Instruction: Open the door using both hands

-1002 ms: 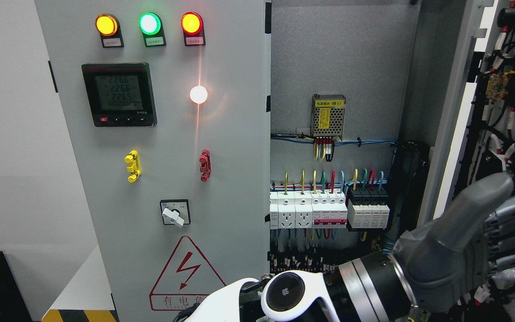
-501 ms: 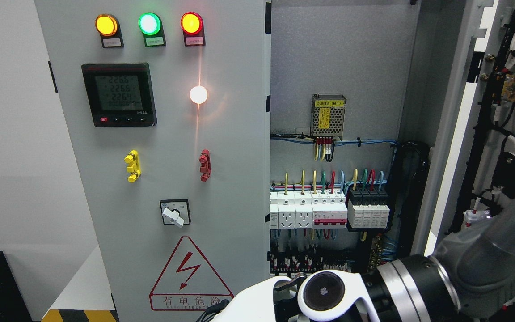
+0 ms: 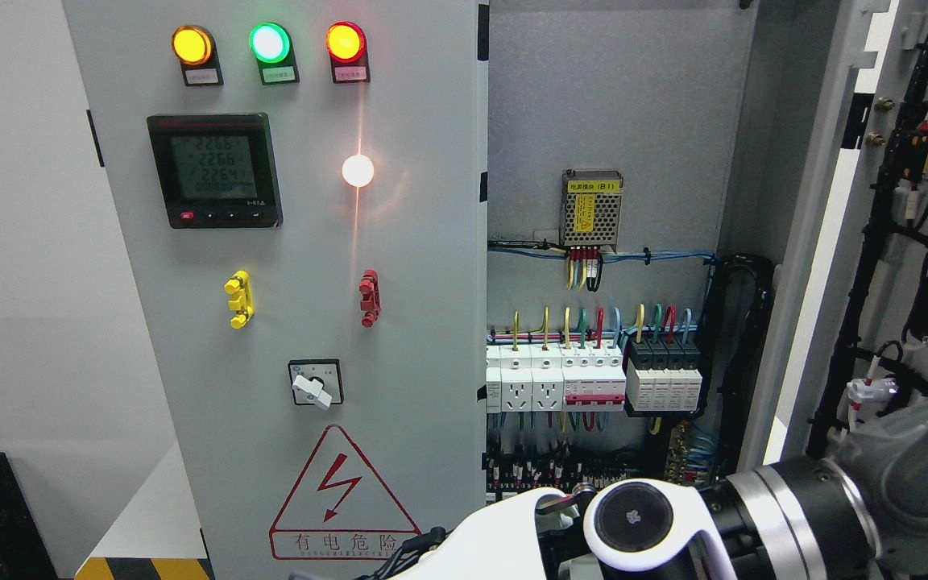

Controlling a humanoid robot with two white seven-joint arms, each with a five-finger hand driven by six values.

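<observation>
I am reaching my left arm in from the bottom edge and across to the right, and my left hand [image 3: 921, 477] is sitting low at the right edge of the view. Only its grey back and wrist are showing. The fingers are running out of frame, so I cannot tell whether they are loose, curled or gripping anything.

The open door [image 3: 825, 242] is standing just above and behind my hand, turned far out on the right so its pale edge and inner face are facing me. Black cable bundles [image 3: 875, 266] with red and white sleeves are running down that inner face, ending just above my hand. Whether my hand is touching the door I cannot tell.

To the left of my hand the cabinet [image 3: 617, 105] is lying open. A row of breakers [image 3: 593, 379] is sitting higher than my wrist, with coloured wires rising from it, and a small meshed power supply [image 3: 591, 211] is hanging higher up.

Further left, well apart from my hand, the other door [image 3: 424, 338] is sitting shut. It is carrying three lit lamps [image 3: 269, 42], a meter [image 3: 214, 169] and a red warning triangle [image 3: 339, 483].
</observation>
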